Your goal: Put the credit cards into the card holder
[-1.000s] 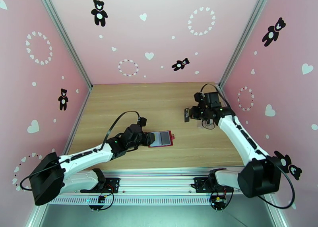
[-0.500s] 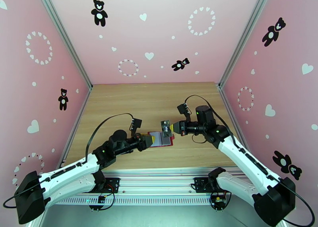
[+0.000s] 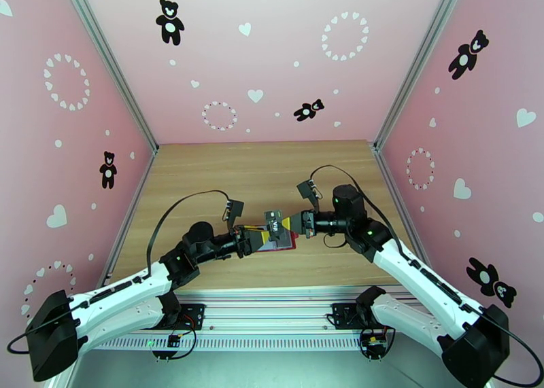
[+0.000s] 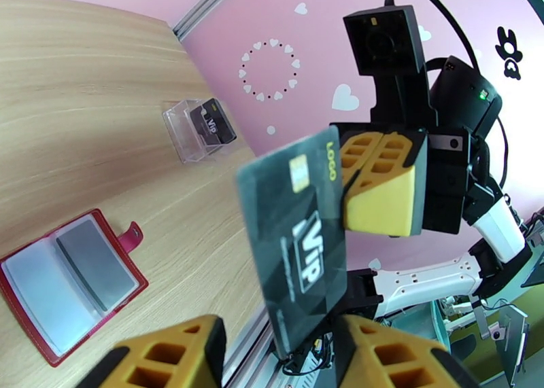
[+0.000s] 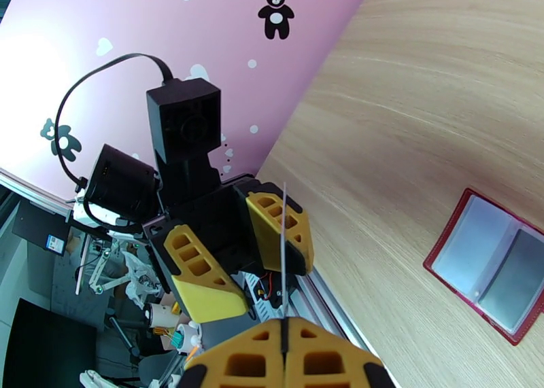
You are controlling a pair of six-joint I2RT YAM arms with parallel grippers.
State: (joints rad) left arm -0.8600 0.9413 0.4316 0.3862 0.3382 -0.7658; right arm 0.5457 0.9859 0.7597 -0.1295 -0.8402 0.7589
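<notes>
Dark grey plastic credit card (image 3: 274,225), white "VIP" lettering, gold chip: held in the air just above the card holder, standing on edge and tilted.

Card holder (image 5: 469,243): small dark red leather-like folding wallet, lying open and flat on the light wood table (image 3: 272,172). Grey inner pockets face up, one paler and one darker. Red snap tab (image 4: 131,235) sticks out from one side.

Right gripper (image 3: 293,223): comes in from the right of the card holder. Yellow fingers (image 4: 381,185) are clamped together on one edge of the credit card, near the chip end.

Left gripper (image 3: 256,237): reaches in from the left of the card holder and faces the right gripper. Jaws are spread apart, with the card's lower end hanging between them. In the right wrist view the card's thin edge runs just beside one yellow finger (image 5: 279,230); contact cannot be judged.

Clear plastic case (image 4: 194,130): on the table well beyond the card holder, toward the pink right wall. A second dark VIP card (image 4: 213,124) stands inside it.
</notes>
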